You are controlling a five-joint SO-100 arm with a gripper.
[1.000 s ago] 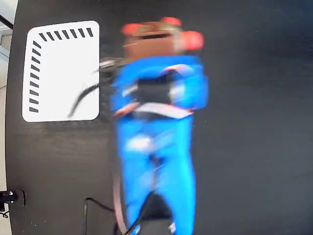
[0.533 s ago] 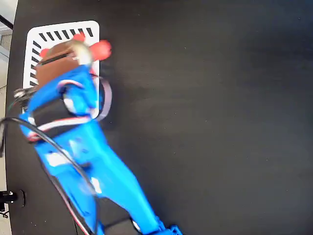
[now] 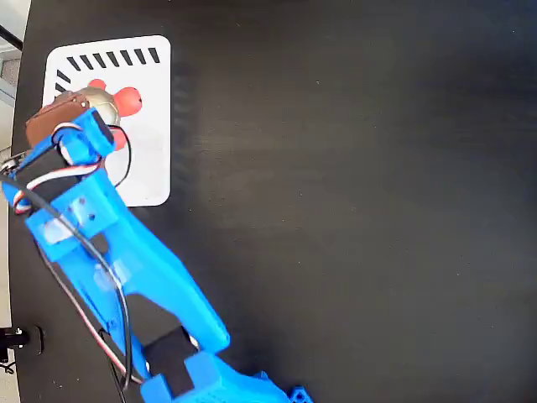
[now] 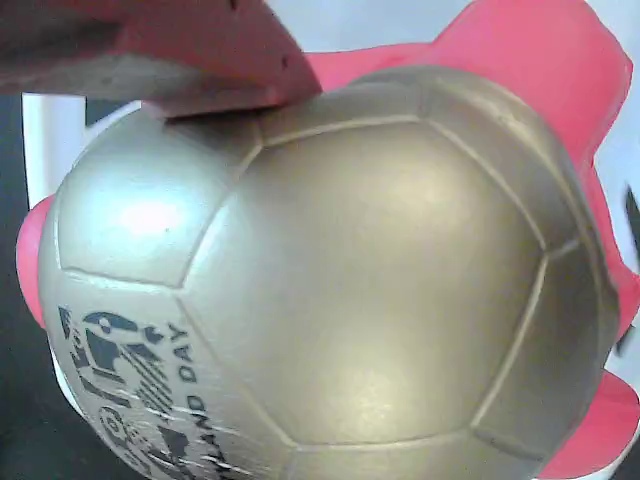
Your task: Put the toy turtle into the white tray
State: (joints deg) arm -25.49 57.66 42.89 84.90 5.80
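Observation:
The toy turtle (image 3: 107, 100), with its gold-beige shell and red-orange head, is over the left part of the white tray (image 3: 147, 126) in the fixed view. My gripper (image 3: 88, 113) on the blue arm is shut on the toy turtle from the lower left. The wrist view is almost filled by the turtle's shell (image 4: 340, 270), with dark print at its lower left and red feet around it. One finger (image 4: 150, 50) presses on the shell's top left. Whether the turtle rests on the tray or hangs just above it cannot be told.
The blue arm (image 3: 126, 269) slants from the bottom centre up to the tray, with wires along it. The black table (image 3: 352, 185) stretches to the right. The table's left edge runs just left of the tray, and a small black clamp (image 3: 18, 338) sits at the bottom left.
The arm has swung left with the turtle in its grip, from the middle top of the table to over the tray, and the turtle sits lower and further left than half a second ago.

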